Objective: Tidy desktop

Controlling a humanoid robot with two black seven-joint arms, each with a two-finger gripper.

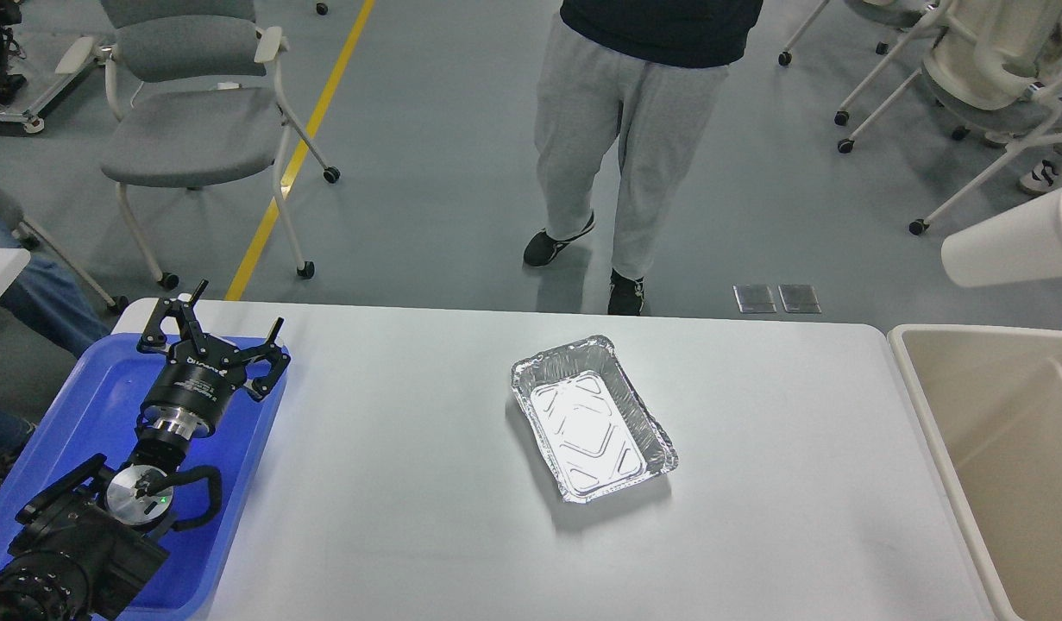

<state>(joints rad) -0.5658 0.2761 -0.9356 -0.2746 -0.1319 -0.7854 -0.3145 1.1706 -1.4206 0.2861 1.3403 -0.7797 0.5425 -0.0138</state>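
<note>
The white desktop (392, 500) fills the lower part of the head view. An empty rectangular foil tray (593, 419) lies on it near the middle, turned at an angle. My left gripper (237, 308) is open and empty, hovering over the far part of a blue plastic tray (82, 405) at the desktop's left end. A white paper cup (1014, 237) hangs tilted in the air at the right edge, above a beige bin (923, 405). What holds the cup is out of view. My right gripper does not show.
A person (634, 129) in grey trousers stands just past the desktop's far edge. Grey chairs (194, 112) stand on the floor at back left, more chairs at back right. The beige bin adjoins the desktop's right end.
</note>
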